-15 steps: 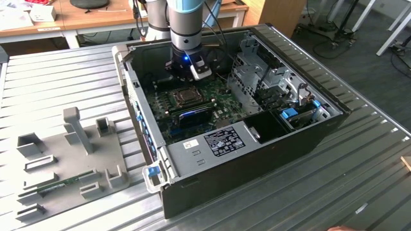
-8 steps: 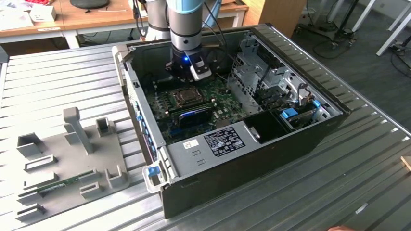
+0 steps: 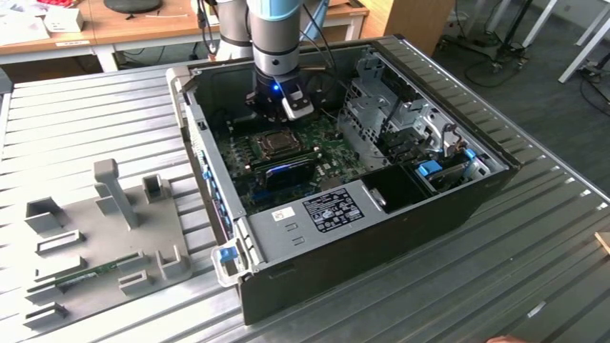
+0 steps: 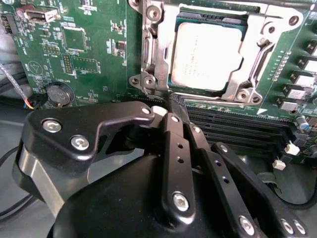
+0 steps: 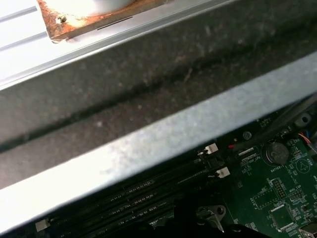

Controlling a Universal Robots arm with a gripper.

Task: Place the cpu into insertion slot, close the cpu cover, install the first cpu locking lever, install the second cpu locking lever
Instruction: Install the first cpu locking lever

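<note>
Table: one ribbed metal table; everything stands on it.
Case: one black computer case, lying open-side up mid-table.
Fixture plate: one grey plate with upright blocks, beside the case on the exterior view's left.
Arm: one arm reaching down into the case from above.
Board: one green circuit board on the case floor.
Gripper: one black gripper, low over the board at the socket's edge; the fingers lie together, with nothing between them.
Cover: one silvery frame, lying down flat around the chip inside the case.
Cpu: one silver-grey cpu, seated in the insertion slot near the middle of the case; its top shows through the cover's window.
Lever: one thin metal lever just at the fingertips, by the cover's corner; whether it is latched I cannot tell.
Memory slots: several long black slots on the board next to the socket; I cannot count them surely.
Battery: one round coin cell on the board, apart from the socket.
</note>
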